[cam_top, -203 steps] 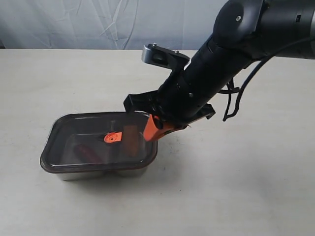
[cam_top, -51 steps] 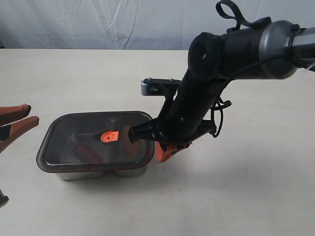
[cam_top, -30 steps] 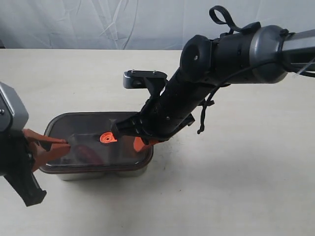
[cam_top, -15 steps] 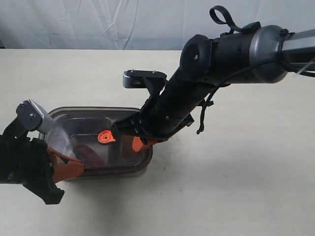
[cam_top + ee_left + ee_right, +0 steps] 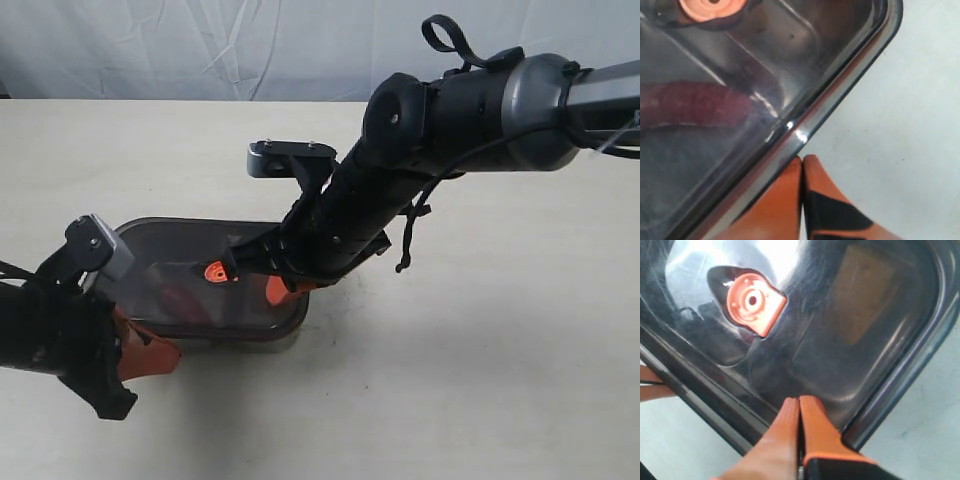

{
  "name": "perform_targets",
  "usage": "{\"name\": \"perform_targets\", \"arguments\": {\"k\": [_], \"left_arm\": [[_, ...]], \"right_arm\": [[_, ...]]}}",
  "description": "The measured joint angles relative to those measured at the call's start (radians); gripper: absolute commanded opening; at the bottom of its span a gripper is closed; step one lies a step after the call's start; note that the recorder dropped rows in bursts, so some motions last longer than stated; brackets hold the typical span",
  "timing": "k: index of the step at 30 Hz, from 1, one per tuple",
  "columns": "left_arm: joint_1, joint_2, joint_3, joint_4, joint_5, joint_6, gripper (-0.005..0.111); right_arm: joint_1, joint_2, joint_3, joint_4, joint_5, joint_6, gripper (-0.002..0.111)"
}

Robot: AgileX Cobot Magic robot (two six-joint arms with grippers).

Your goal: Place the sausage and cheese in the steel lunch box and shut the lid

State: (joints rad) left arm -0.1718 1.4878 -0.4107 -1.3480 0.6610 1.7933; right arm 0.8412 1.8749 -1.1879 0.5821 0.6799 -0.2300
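Observation:
The steel lunch box (image 5: 262, 343) stands on the table with the dark lid (image 5: 178, 262) lying on it. The lid's orange valve tab (image 5: 216, 271) sits at its centre. Through the lid I see the red sausage (image 5: 690, 102) and a dull brownish shape, the cheese (image 5: 865, 295). My right gripper (image 5: 799, 402) is shut, with its tips on the lid near the right end. My left gripper (image 5: 803, 160) is shut too, its tips against the box's rim (image 5: 799, 136) at the front left corner.
The pale table (image 5: 480, 380) runs all round the box. A wrinkled white cloth (image 5: 200, 50) hangs behind it. The right arm (image 5: 440, 130) reaches over the box from the right, and the left arm (image 5: 50, 330) lies low at the front left.
The right gripper went from beside the box's right end onto the lid. The left arm came in from the left and slid down to the front left corner.

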Motion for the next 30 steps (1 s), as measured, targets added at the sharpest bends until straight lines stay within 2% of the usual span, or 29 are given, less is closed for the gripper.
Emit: {"name": "perform_targets", "arguments": {"k": [10, 17, 23, 27, 30], "left_arm": [[0.000, -0.113, -0.013, 0.017, 0.058, -0.002, 0.000], [0.000, -0.170, -0.014, 0.110, 0.074, -0.115, 0.000], [0.000, -0.224, -0.019, 0.112, 0.078, -0.136, 0.000], [0.000, -0.287, -0.025, 0.120, 0.047, -0.144, 0.000], [0.000, -0.331, -0.027, 0.164, -0.012, -0.210, 0.000]], "right_arm": [[0.000, 0.000, 0.000, -0.005, -0.010, 0.000, -0.001], [0.000, -0.010, 0.000, -0.016, -0.017, 0.000, -0.001], [0.000, -0.054, 0.003, -0.052, -0.034, 0.000, -0.001], [0.000, -0.100, 0.003, -0.060, -0.052, 0.000, -0.001], [0.000, -0.121, 0.003, -0.072, -0.052, 0.000, -0.001]]}}
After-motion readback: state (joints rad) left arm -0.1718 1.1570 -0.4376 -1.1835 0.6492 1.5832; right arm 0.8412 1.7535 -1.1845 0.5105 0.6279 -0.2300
